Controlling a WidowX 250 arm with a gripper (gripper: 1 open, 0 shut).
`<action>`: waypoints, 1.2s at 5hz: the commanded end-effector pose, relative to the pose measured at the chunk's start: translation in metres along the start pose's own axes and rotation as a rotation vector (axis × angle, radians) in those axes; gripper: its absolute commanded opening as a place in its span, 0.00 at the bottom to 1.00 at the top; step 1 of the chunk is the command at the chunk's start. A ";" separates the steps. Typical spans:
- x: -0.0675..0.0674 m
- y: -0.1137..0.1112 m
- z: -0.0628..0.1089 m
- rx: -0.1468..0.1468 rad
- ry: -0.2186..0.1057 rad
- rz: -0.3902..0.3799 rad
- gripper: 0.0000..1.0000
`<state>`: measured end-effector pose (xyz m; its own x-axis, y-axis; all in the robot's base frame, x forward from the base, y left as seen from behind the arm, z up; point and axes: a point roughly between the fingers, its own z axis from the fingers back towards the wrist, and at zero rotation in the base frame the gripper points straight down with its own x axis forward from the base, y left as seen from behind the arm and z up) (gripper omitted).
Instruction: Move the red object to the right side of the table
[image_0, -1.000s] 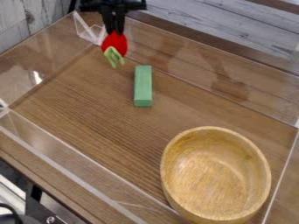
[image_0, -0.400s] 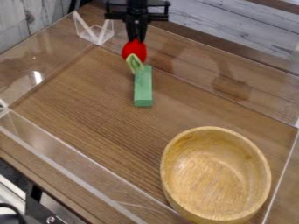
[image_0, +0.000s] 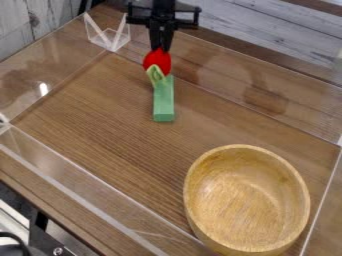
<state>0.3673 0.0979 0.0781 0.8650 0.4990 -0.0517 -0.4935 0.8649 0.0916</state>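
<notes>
While the black gripper (image_0: 159, 45) points straight down near the far edge of the table (image_0: 94, 130), the red object (image_0: 158, 62) hangs right under it. This red object is a small toy strawberry. Its red body sits at the tips of the gripper, and its green leafy cap points down and toward the camera. The two fingers are squeezed tight together, and the top of the strawberry is pinched between them, so the gripper has hold of it.

Just below the strawberry lies a long green block (image_0: 163, 98). The block rests flat on the brown wood, with one short end pointing away from the camera and the other end pointing toward it. The leafy cap covers the far end of the block in this view. Whether the cap touches the block or floats just above it cannot be told from this one view.

A round wooden bowl (image_0: 249, 200) sits at the near right of the table, well apart from the strawberry and the block. Low clear walls (image_0: 54, 165) run around the tabletop. A small clear stand (image_0: 104, 36) is at the far left, near the gripper but not touching it.
</notes>
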 end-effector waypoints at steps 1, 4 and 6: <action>0.009 0.002 0.016 -0.005 -0.066 -0.037 0.00; 0.013 0.016 -0.008 -0.002 -0.047 -0.006 1.00; 0.001 -0.007 -0.001 -0.006 -0.045 -0.021 0.00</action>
<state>0.3672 0.0921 0.0515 0.8749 0.4787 -0.0741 -0.4708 0.8763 0.1025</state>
